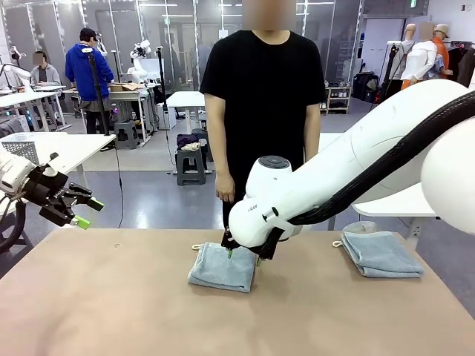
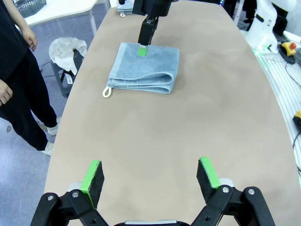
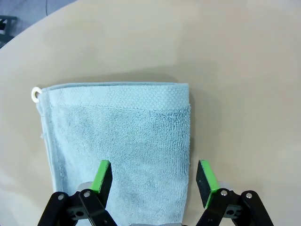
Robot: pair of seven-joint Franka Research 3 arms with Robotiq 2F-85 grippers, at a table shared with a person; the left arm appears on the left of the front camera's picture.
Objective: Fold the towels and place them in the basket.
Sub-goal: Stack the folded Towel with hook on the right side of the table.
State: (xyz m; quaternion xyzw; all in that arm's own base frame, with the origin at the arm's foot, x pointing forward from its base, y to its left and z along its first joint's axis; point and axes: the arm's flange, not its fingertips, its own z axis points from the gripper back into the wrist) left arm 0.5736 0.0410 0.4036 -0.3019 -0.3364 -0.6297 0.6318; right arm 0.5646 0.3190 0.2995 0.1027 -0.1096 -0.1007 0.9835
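A folded light blue-grey towel [image 1: 223, 268] lies at the table's middle, its white loop [image 3: 35, 94] at a far corner. My right gripper [image 1: 243, 256] hovers open just above this towel [image 3: 117, 136], one green pad [image 3: 102, 175] over the cloth and the other beside its folded edge. A second folded towel [image 1: 382, 254] rests at the far right. My left gripper [image 1: 83, 211] hangs open and empty above the table's left end, well away from the middle towel [image 2: 143, 68]. A grey mesh basket [image 2: 28, 5] sits on a white side table at the left.
A person in black [image 1: 263, 111] stands at the far edge behind the middle towel, hands [image 1: 225, 194] hanging down. My right arm [image 1: 356, 156] spans the table's right half. The brown tabletop [image 1: 111, 304] in front is bare. A stool with cloth [image 2: 66, 49] stands off the table.
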